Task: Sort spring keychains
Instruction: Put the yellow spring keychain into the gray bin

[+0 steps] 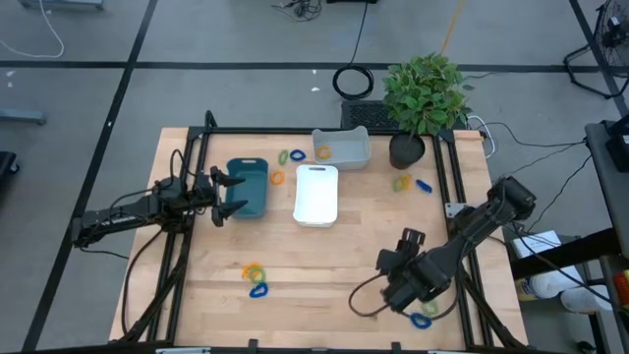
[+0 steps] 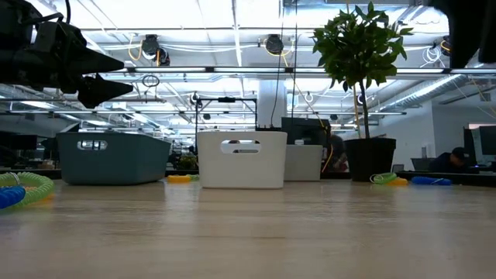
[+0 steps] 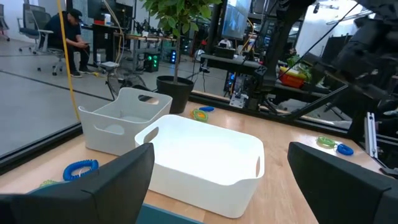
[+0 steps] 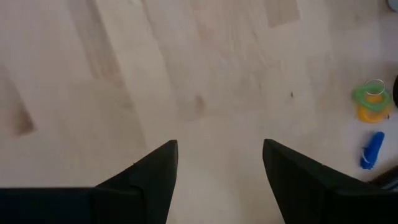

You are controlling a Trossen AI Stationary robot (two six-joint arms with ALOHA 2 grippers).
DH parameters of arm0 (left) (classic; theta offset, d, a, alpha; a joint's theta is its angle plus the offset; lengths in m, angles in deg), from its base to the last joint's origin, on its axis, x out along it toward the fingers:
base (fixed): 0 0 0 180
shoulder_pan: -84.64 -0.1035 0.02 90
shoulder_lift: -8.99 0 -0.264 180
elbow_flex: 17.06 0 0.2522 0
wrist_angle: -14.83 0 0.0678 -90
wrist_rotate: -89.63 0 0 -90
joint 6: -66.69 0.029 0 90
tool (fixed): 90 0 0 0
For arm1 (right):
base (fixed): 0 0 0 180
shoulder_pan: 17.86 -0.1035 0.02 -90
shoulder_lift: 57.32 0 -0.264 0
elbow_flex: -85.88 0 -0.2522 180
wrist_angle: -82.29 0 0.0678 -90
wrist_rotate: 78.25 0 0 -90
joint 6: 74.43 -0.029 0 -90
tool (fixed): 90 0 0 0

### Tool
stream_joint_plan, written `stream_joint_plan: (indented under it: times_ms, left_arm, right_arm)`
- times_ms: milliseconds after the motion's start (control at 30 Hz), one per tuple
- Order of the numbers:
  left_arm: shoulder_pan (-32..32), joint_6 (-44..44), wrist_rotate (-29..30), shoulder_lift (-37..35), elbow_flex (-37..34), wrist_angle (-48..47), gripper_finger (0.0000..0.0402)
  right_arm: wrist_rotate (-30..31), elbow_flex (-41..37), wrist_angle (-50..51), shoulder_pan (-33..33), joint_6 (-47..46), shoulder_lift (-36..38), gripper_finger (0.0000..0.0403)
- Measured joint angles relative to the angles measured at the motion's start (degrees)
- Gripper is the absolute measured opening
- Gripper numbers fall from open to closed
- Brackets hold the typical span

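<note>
The white tray (image 1: 316, 194) sits mid-table and serves as the mark; the spring keychains lie scattered round it: a small cluster (image 1: 255, 276) toward the near edge on the left arm's side, a pair (image 1: 410, 183) beside the plant pot (image 1: 406, 150) on the far right, a few (image 1: 287, 158) between the teal tray (image 1: 248, 187) and the grey tray (image 1: 342, 146), one (image 1: 323, 151) in the grey tray, and two (image 1: 422, 319) under the right arm; the left gripper (image 1: 228, 194) hangs over the teal tray, fingers spread and holding nothing; the right gripper (image 4: 219, 171) hovers over bare wood nearer the front edge than the white tray, fingers apart and empty; the likely trouble is that the coils, springy and light, would squirm out of a pinch or drag a neighbour along where they touch, so colours could get mixed; the keychains under the right arm could also be swept off the edge; only the high view shows every group at once; the right wrist view alone shows green, orange and blue coils (image 4: 372, 118) apart from its fingers; the low view hides the trays' contents.
</note>
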Motion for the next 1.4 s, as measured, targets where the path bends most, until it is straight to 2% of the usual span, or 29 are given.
stream_joint_plan:
  times_ms: [367, 733, 967, 1400]
  left_arm:
    - [0.00, 0.01, 0.00, 0.01, -0.01, 0.01, 0.0379]
    - [0.00, -0.01, 0.00, -0.01, -0.01, 0.02, 0.0379]
    - [-0.01, -0.01, 0.00, 0.01, 0.01, 0.02, 0.0379]
    - [-0.01, -0.01, 0.00, 0.00, 0.01, 0.02, 0.0379]
  right_arm:
    - [0.11, -18.09, -6.75, 7.84, 7.81, 15.49, 0.0224]
    - [-0.05, -33.12, -12.62, 21.14, 30.14, 28.48, 0.0224]
    - [-1.71, -36.62, -14.26, 29.77, 40.95, 31.53, 0.0224]
    - [-7.77, -36.65, -17.13, 45.25, 47.41, 31.57, 0.0224]
